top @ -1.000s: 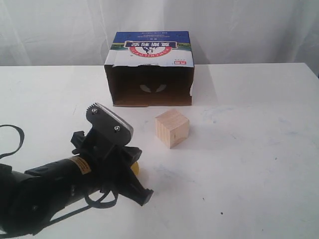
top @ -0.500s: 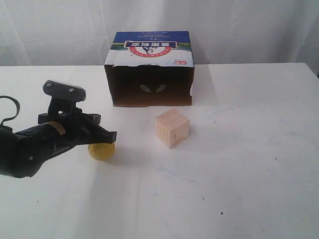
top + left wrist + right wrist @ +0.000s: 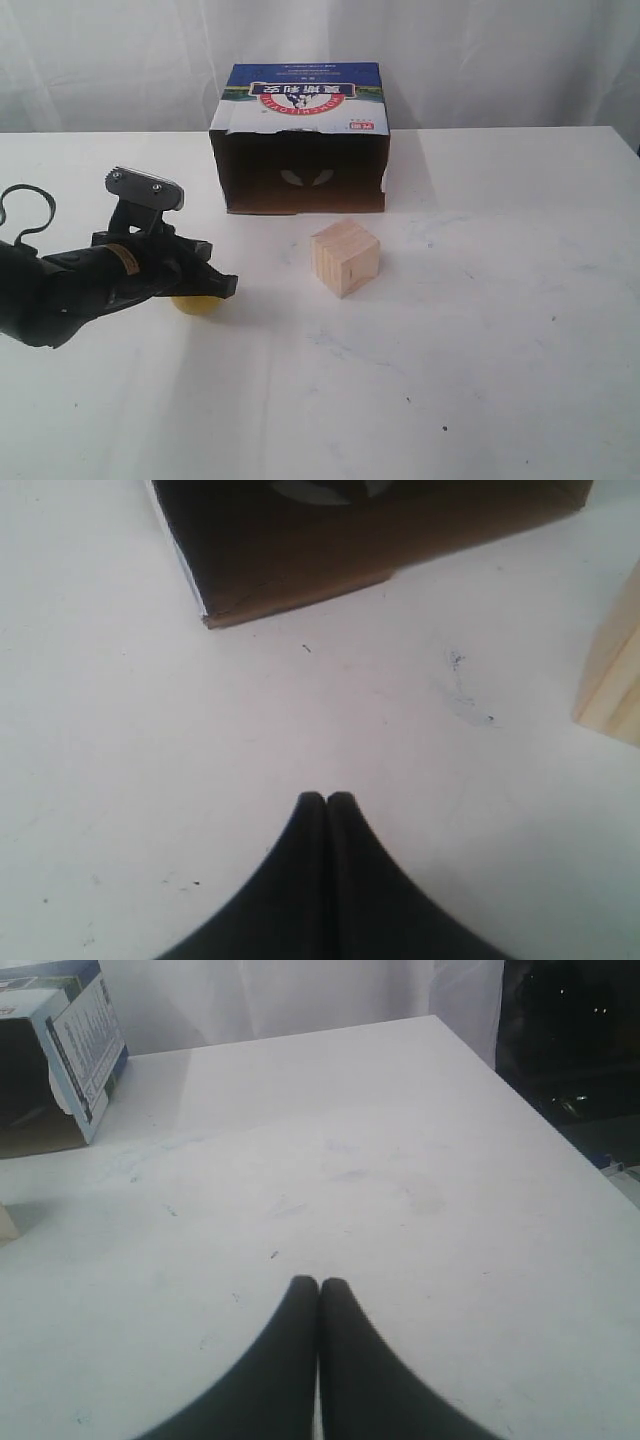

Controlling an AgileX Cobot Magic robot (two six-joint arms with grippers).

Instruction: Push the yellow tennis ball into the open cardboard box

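The yellow tennis ball (image 3: 196, 304) lies on the white table, mostly hidden under my left gripper (image 3: 226, 287), which is shut and empty just over it. The ball does not show in the left wrist view, where the shut left gripper (image 3: 326, 799) points toward the open cardboard box (image 3: 300, 540). The open cardboard box (image 3: 300, 140) stands at the back centre, its dark opening facing the front, with a blue-white printed top. My right gripper (image 3: 319, 1285) is shut and empty over bare table; it is out of the exterior view.
A pale wooden cube (image 3: 345, 258) sits in front of the box, to the right of the ball; its edge shows as the cube (image 3: 612, 680) in the left wrist view. The table's right edge (image 3: 560, 1140) lies near the right gripper.
My left arm swung from the front left up behind the ball. The ball has shifted slightly left and is more covered by the gripper than half a second ago.
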